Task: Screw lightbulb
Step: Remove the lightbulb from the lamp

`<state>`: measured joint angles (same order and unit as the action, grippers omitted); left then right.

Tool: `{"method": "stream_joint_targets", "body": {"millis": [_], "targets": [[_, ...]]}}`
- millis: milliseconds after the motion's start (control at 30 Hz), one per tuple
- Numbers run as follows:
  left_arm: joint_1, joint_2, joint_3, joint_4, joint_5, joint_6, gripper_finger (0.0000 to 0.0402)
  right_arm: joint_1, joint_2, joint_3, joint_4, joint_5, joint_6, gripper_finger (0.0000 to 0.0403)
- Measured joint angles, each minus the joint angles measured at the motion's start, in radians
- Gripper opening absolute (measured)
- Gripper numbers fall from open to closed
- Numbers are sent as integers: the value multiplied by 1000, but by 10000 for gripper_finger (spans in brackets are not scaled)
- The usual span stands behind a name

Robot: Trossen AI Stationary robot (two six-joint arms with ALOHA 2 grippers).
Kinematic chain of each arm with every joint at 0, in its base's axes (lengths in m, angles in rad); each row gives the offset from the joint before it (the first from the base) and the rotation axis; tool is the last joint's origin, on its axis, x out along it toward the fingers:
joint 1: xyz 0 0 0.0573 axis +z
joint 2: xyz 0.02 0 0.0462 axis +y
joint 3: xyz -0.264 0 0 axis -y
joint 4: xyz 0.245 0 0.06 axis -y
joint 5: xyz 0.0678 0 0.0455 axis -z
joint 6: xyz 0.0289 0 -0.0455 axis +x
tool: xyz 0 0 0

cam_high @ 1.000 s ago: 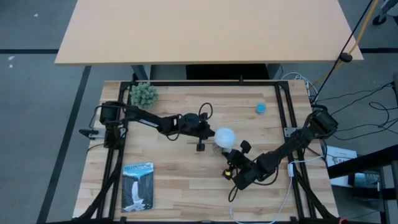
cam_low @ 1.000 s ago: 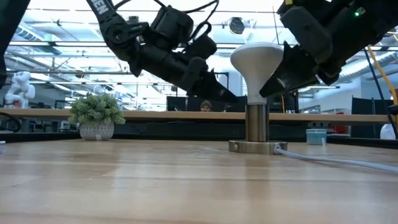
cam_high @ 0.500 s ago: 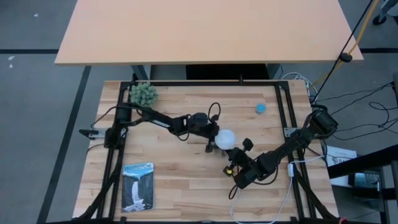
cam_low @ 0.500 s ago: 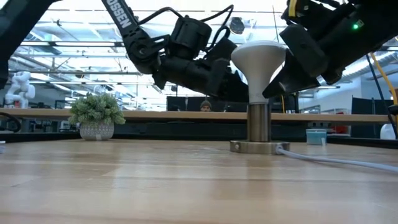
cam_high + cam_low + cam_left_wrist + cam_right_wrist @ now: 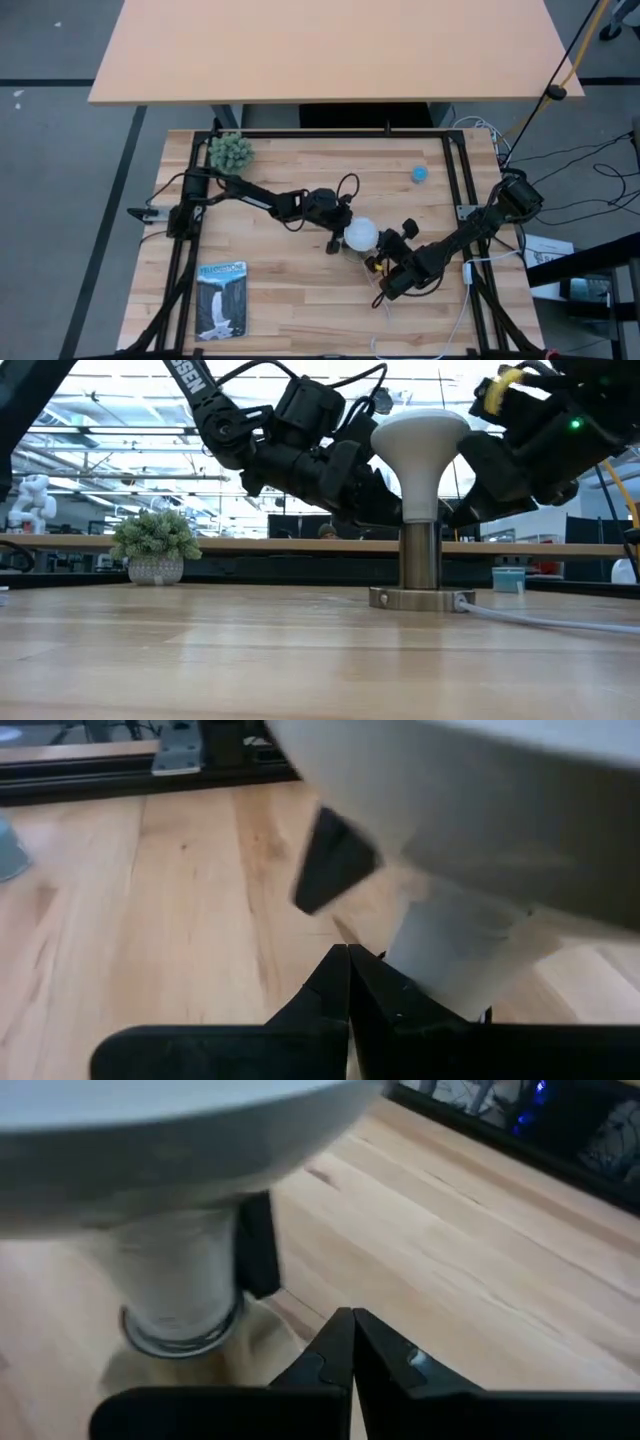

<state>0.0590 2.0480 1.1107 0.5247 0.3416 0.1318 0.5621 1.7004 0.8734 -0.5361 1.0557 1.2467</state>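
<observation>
Your left gripper has slid in over the last second and now sits right up against the lightbulb from its left, fingers clenched on nothing, so it's nudging or bracing, not gripping. The right gripper has shuffled a bit too and now sits just on the bulb's other side, also clamped shut and empty. The bulb itself stands upright in the metal socket near the middle of the table, dome on top, and it has drifted slightly toward the right arm along with the socket base. My read: you've got it boxed between two closed grippers, but no twisting can happen until one set of fingers opens and wraps the cone.

Room-wise you're fine. The plant, the blue cap and the booklet are all well apart from the bulb. Watch the white cord trailing off the socket toward the right arm, and the two wrists crowding each other
</observation>
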Motion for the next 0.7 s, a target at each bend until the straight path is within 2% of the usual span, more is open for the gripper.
{"method": "stream_joint_targets", "body": {"millis": [67,200,433,533,700], "targets": [[-11,-5,0,-11,-7,-2,0,1,0,0,-23,-1,46,0],[-14,-6,-1,-12,-67,-3,0,38,0,0,41,-7,23,0],[21,-5,-2,-11,-81,-29,0,93,0,0,287,-9,-203,0],[17,-5,-2,-11,-87,-29,0,72,0,0,326,-9,-298,0],[5,-5,-2,-11,-98,-26,0,9,0,0,315,-16,-345,0]]}}
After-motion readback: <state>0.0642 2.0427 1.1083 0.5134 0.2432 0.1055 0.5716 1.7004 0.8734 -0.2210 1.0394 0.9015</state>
